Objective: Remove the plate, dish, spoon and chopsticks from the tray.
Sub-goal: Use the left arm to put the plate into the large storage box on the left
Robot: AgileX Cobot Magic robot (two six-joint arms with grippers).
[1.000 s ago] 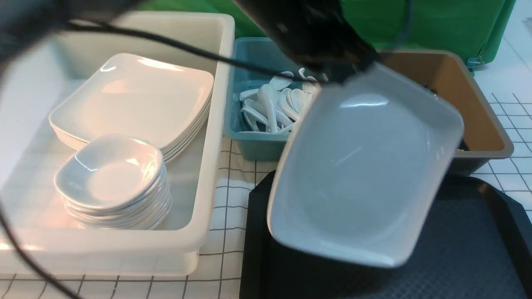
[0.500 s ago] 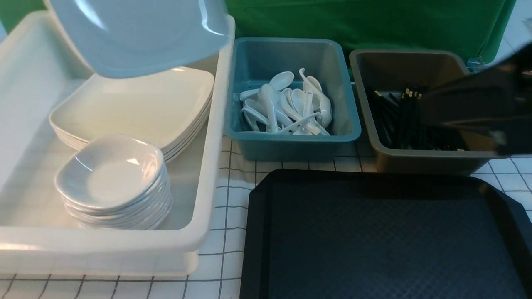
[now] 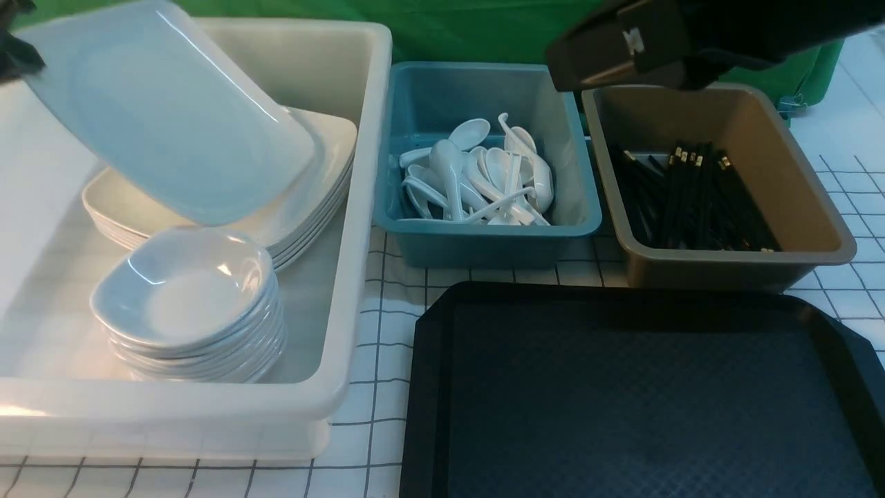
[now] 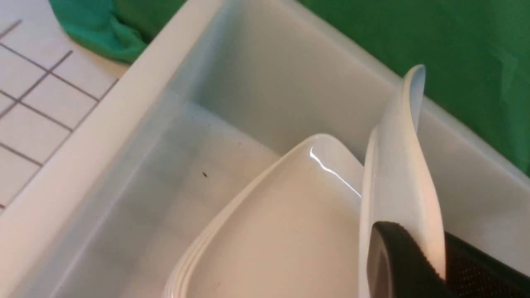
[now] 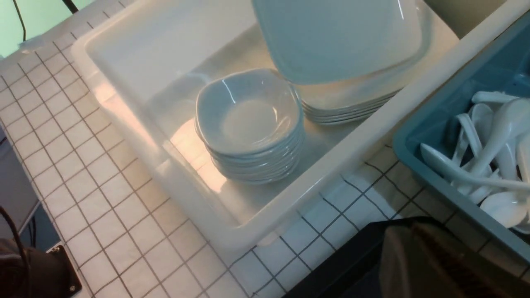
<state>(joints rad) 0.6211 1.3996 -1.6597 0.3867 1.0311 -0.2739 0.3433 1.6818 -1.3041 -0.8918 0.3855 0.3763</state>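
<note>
large white plate (image 3: 166, 117) tilted steeply inside the white tub (image 3: 332, 408), above the stack of matching plates (image 3: 318, 173) at the tub's far end. pinched at its high rim by the left fingers (image 4: 393, 265), one black pad on each face. long axis sloping from the held rim down toward the stack. low edge at the top plate, touching or just clear, impossible to tell. likely next: flattening the plate onto the stack, then letting go. left arm plainly nearer. right arm (image 3: 664, 41) well to the tub's right, its fingers not clearly shown, but pressed together. black tray (image 3: 622, 387) just right of the tub on the desk (image 3: 387, 332), bare where visible. left wrist view: plate edge-on, grip clear. front view: grip nearly cut off, tilt plain. right wrist view: small dishes (image 5: 248, 124) at the tub's near end, just beside the plate's low edge.
</note>
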